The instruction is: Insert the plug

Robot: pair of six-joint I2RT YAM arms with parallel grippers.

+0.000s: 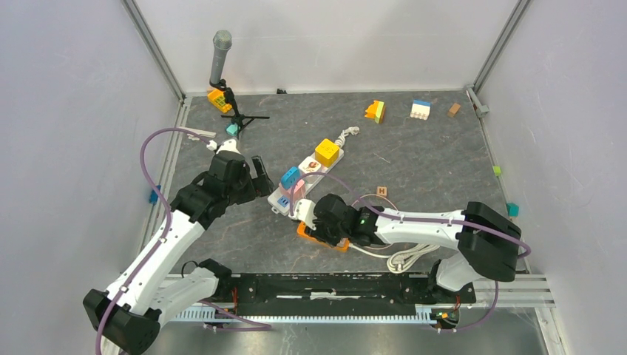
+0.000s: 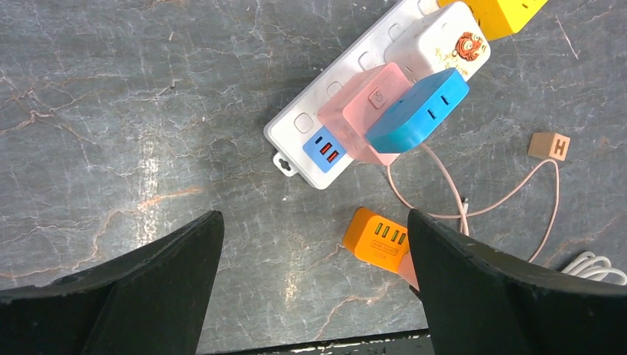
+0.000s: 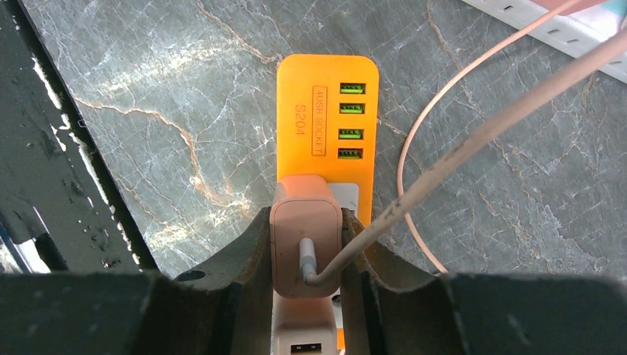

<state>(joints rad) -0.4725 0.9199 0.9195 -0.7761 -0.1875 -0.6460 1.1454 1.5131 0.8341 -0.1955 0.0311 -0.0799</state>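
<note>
An orange USB socket block [image 3: 325,111] lies flat on the grey stone table; it also shows in the top view [image 1: 321,238] and the left wrist view [image 2: 377,238]. My right gripper [image 3: 306,248] is shut on a pink charger plug [image 3: 304,237] with a pink cable [image 3: 473,133], held right over the block's white socket face [image 3: 349,198]. I cannot tell how deep the plug sits. My left gripper [image 2: 314,274] is open and empty, hovering above bare table left of the orange block and the white power strip [image 2: 296,126].
The power strip [image 1: 299,181] carries pink [image 2: 362,111], blue [image 2: 418,111], white [image 2: 440,44] and yellow [image 1: 327,152] adapters. A wooden H cube [image 1: 381,191], a coiled white cable [image 1: 407,257], toy blocks [image 1: 420,109] and a microphone stand [image 1: 220,59] stand around. A black rail [image 1: 333,285] runs along the near edge.
</note>
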